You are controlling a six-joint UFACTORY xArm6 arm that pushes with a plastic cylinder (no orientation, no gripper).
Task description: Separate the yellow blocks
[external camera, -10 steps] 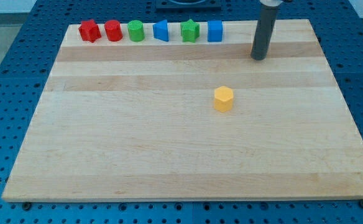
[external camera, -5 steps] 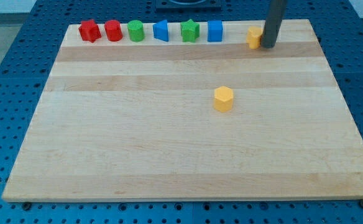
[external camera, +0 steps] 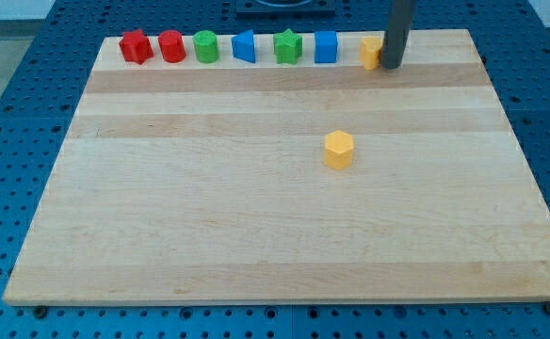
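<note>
At the view's top edge of the wooden board (external camera: pixel 256 235), my tip (external camera: pixel 390 67) — a bare rod end with nothing that opens or closes — touches the right side of a yellow block (external camera: pixel 370 51), half hidden, shape and facing unclear. Well apart, near mid-board, sits the yellow hexagonal block (external camera: pixel 339 150) — compact, no long axis.

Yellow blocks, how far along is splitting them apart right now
Done, by the look of it: the two yellows already lie far apart, the yellow hexagonal block alone mid-board, the other yellow block up at the view's top edge. In hand: my tip is against that top block's right side, partly hiding it. Left: little, perhaps only backing the tip away.
</note>
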